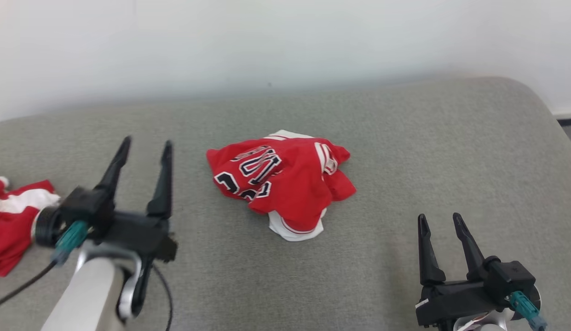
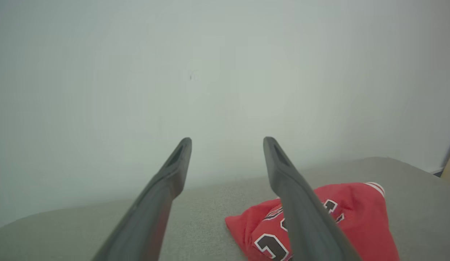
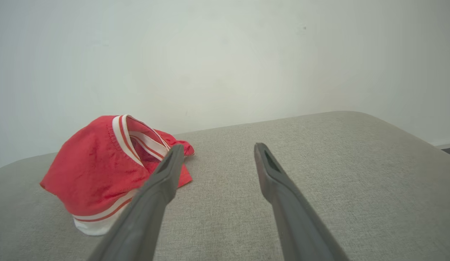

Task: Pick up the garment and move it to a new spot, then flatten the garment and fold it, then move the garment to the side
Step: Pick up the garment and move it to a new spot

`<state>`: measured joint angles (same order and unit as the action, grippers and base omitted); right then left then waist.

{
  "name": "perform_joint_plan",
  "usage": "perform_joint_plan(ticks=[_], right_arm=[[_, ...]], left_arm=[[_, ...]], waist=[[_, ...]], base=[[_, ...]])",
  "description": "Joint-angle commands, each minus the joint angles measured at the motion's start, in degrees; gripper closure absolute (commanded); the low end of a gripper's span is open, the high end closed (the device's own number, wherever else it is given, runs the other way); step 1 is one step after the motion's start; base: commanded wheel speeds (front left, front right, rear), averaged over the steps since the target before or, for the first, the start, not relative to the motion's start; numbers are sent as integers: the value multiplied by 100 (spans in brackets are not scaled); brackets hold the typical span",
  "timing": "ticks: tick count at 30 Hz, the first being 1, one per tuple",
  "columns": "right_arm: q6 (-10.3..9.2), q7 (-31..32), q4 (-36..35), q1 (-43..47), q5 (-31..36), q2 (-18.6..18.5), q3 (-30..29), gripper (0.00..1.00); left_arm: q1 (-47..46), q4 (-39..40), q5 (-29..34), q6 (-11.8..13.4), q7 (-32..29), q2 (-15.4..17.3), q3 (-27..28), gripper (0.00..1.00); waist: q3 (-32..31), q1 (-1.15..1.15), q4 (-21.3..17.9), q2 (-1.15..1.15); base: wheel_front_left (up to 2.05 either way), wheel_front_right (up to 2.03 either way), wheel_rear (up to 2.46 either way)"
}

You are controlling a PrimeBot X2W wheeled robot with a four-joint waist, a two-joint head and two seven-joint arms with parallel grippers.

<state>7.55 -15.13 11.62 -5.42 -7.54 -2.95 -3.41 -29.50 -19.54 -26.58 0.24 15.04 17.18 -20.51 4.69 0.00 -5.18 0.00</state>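
A grey cushioned surface carries a crumpled red basketball jersey. The left gripper is left of it and the right gripper right of it, both with fingers spread and empty.

Red garment w/ white trim, blk-white numerals; grey fabric surface; white wall

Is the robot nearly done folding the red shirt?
Not nearly. The red shirt lies in a crumpled heap on the grey cushion, so it may already sit in its new spot, though I can't be sure. Nothing is in hand: the left gripper and right gripper hang apart from it, jaws open. Flattening, folding and moving it aside are all left.
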Motion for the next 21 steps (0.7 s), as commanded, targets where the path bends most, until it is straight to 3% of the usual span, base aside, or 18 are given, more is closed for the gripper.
perform_joint_plan(ticks=[1,7,15,21], right_arm=[[-12,-3,-12,72,17,14,13,0],[-12,-3,0,201,71,13,6,0],[-12,-3,17,350,104,13,-3,0],[-12,-3,65,415,115,13,17,0]], left_arm=[[214,84,82,47,17,45,70,0],[1257,757,423,238,19,203,721,0],[2440,1258,737,425,20,70,1329,0],[2957,1417,851,234,21,-26,1498,0]], waist=[[-210,0,238,0],[-390,0,375,0],[-522,0,431,0],[-580,0,445,0]], base=[[0,0,0],[0,0,0],[0,0,0],[0,0,0]])
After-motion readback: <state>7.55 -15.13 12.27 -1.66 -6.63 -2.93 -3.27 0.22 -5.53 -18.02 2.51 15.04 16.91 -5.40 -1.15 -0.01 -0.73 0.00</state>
